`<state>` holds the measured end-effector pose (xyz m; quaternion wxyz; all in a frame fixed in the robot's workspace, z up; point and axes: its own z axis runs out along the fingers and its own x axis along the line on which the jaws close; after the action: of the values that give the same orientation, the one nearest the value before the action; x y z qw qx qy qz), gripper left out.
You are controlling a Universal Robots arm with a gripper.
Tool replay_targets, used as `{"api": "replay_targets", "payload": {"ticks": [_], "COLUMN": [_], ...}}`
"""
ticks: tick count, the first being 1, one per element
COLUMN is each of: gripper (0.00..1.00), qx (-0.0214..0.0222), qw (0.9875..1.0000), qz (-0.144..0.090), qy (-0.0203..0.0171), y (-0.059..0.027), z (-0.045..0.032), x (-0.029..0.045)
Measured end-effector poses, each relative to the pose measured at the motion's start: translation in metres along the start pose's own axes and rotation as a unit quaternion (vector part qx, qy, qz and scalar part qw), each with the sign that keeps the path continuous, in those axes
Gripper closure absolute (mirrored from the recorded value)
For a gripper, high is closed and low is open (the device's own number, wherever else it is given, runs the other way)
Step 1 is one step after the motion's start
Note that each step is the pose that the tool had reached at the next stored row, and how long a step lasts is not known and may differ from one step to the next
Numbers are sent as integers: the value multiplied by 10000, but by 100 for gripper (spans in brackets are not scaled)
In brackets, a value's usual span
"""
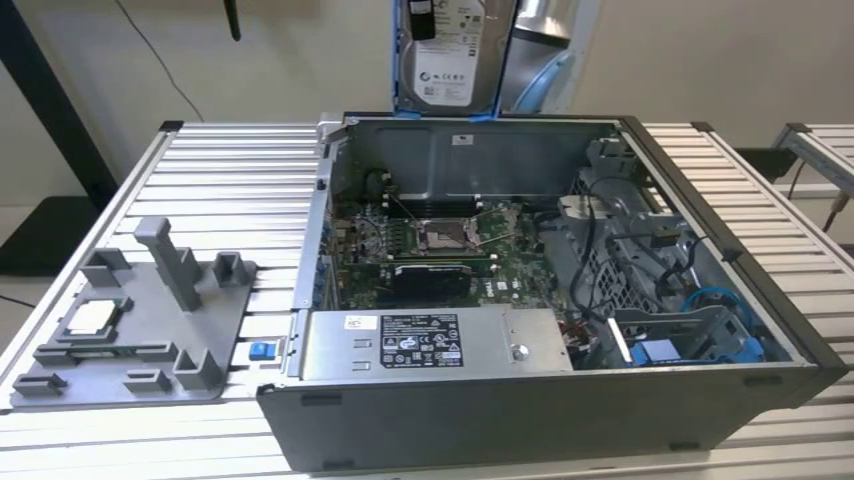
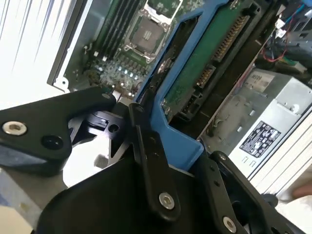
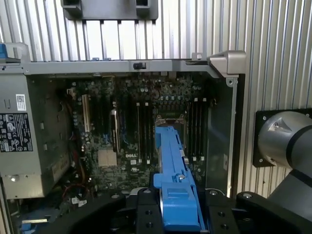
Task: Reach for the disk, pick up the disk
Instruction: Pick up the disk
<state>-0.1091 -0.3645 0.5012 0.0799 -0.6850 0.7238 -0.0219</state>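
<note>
One disk (image 1: 451,60) hangs above the rear wall of the open computer case (image 1: 534,425), standing on edge with its white label towards the exterior view. Its blue bracket (image 1: 398,70) runs down its long sides. Its lower edge is close to the case's rim in that view. The gripper (image 2: 173,139) is closed on the disk. In the second wrist view its black fingers (image 2: 146,146) lie along the blue bracket on either side, and the disk's green circuit board faces that camera. The black linkage partly hides the contact, so the grip appears to be on the bracket rather than on the metal body. In the first wrist view the bracket's edge (image 3: 175,185) sits between the gripper's black links, with the case's motherboard (image 3: 126,126) beyond it. Inside the case, the CPU socket (image 1: 441,237) lies in the middle of the motherboard and the grey power supply (image 1: 434,345) lies along the near wall. Beside the case, on the exterior view's left, a grey fixture plate (image 1: 134,385) carries a small square chip (image 1: 91,318) on the slatted table (image 1: 227,170)
</note>
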Motion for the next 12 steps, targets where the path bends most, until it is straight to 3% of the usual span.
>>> {"api": "replay_targets", "payload": {"ticks": [2, 12], "gripper": [100, 100], "qx": [41, 38], "qw": [10000, 10000], "qz": [-3, 4], "qy": [-8, -59], "y": [-63, -509], "z": [6, 56], "x": [-3, -27]}}
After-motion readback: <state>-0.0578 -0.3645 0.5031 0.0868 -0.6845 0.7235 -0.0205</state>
